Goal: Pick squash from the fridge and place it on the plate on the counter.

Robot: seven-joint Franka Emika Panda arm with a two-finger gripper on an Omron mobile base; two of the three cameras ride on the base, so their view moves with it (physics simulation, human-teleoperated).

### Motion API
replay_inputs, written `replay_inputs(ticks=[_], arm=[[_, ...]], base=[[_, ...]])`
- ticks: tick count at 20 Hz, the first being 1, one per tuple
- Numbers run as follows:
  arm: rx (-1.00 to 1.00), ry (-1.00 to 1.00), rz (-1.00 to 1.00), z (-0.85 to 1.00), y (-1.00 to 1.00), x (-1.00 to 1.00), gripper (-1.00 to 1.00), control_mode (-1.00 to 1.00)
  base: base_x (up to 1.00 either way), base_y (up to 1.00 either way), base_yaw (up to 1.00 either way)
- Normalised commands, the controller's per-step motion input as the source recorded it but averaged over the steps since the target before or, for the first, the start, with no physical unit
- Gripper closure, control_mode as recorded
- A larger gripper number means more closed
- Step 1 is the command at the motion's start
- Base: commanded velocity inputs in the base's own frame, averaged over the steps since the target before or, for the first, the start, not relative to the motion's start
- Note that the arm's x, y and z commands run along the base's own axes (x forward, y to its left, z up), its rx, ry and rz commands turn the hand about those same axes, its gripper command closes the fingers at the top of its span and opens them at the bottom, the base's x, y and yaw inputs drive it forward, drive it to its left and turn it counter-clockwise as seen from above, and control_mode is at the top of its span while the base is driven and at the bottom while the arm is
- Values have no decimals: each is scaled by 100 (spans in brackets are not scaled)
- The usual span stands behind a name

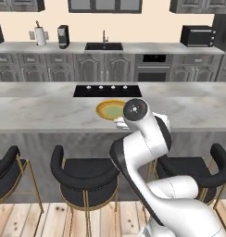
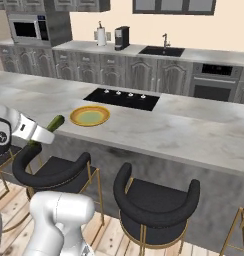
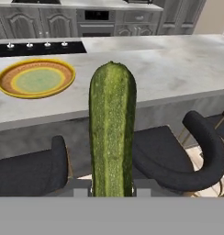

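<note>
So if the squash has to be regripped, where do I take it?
Judging by its shape, across the slim middle of the squash, jaws closing on its long sides from the near end; the gripper holds its middle now, and the squash points past the right of the plate.

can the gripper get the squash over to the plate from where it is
Probably yes. The gripper holds the squash above the stools, just short of the counter edge, and the plate lies bare near that edge with nothing between them.
</note>
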Motion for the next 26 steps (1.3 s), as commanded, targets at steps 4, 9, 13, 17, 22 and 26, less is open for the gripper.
replay_inputs(ticks=[4, 9, 13, 17, 22, 26], arm=[[0, 1, 13, 0, 15, 58, 100, -100], [0, 3, 17, 0, 1, 65, 100, -100], [0, 9, 22, -5, 0, 86, 100, -100], [0, 12, 20, -5, 0, 90, 100, -100], [3, 11, 19, -15, 0, 78, 100, -100], [3, 8, 16, -26, 0, 78, 100, -100]], base=[[0, 0, 0], [0, 0, 0], [0, 0, 0], [0, 0, 0], [0, 0, 0], [0, 0, 0]])
